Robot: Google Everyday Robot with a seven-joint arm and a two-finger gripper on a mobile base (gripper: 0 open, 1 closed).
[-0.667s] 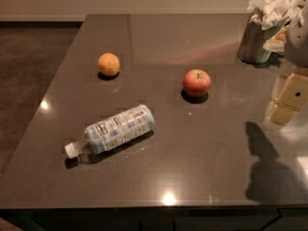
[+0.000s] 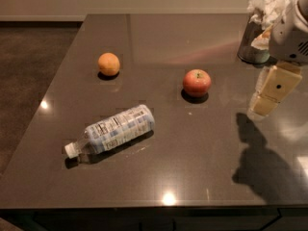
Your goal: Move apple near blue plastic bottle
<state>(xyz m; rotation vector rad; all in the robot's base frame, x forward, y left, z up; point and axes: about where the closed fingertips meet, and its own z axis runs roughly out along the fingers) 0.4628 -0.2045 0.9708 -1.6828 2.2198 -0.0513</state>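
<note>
The red-pink apple [image 2: 197, 82] stands upright near the middle of the dark table [image 2: 159, 177]. The blue plastic bottle [image 2: 114, 130] lies on its side to the front left of the apple, white cap pointing left. My gripper [image 2: 267, 98] hangs at the right edge of the view, above the table and well to the right of the apple, touching neither thing. Its cream-coloured fingers [image 2: 274, 88] point down and left.
An orange [image 2: 109, 64] sits at the back left of the table. A metal cup with crumpled white napkins [image 2: 262, 30] stands at the back right, behind my gripper. The table's left edge borders a dark floor [image 2: 29, 57].
My gripper has shifted slightly left and down towards the table. The apple, bottle and orange have not moved.
</note>
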